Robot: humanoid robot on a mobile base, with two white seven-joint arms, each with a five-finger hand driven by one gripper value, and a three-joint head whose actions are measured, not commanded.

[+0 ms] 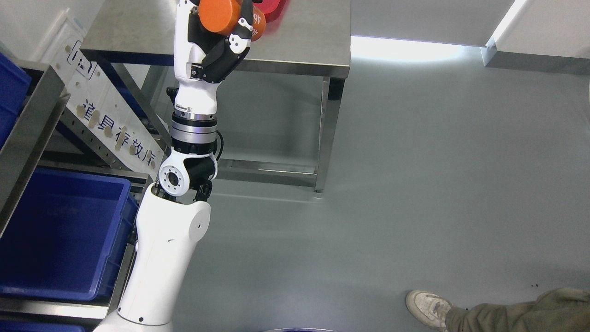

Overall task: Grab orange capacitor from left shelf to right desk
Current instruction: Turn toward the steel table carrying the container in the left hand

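The steel counter [304,41] stood at the top, a shelf [32,115] with a blue bin [60,240] at the left. The left hand [221,41] reached over the counter, its fingers [237,44] closed around the orange capacitor [221,16], beside a red object [275,10].

Blue bin [64,240], person's shoe [428,308]
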